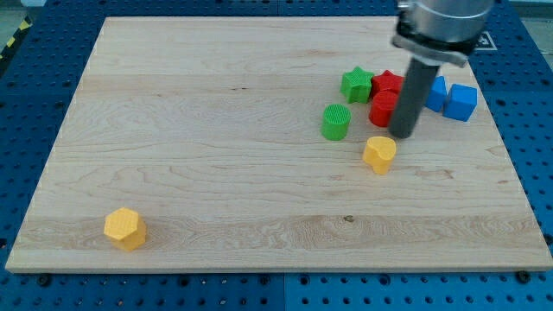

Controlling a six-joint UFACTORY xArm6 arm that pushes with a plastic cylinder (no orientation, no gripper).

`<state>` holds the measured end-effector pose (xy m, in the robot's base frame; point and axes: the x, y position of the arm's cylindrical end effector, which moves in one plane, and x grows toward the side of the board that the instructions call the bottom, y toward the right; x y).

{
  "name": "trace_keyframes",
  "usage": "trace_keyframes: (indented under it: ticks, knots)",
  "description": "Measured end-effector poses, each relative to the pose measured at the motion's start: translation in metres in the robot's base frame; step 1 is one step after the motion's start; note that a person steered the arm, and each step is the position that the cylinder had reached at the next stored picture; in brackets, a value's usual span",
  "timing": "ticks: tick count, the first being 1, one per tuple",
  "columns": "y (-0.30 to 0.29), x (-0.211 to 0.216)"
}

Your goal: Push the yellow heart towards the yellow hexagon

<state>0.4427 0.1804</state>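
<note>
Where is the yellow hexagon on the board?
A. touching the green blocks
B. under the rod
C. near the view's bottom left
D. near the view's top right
C: the yellow hexagon lies alone near the view's bottom left, far from the yellow heart and my tip.

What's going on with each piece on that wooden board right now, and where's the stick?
Yellow heart: flat on the board, just below-left of my tip.
Yellow hexagon: alone, bottom left.
Green cylinder: upright, apart from the rest.
Green star: against the red blocks.
Red blocks: clustered, partly hidden by the rod.
Blue blocks: side by side, right of the rod.
My tip: near the heart; contact unclear.
</note>
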Motion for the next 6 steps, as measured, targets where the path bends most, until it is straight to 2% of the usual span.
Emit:
trace_keyframes:
  ticks: [1,3,4,5,6]
  knots:
    - [0.006,0.022]
    - [-0.156,0.084]
    - [-0.186,0.088]
    - [-0.180,0.074]
    - [-0.186,0.083]
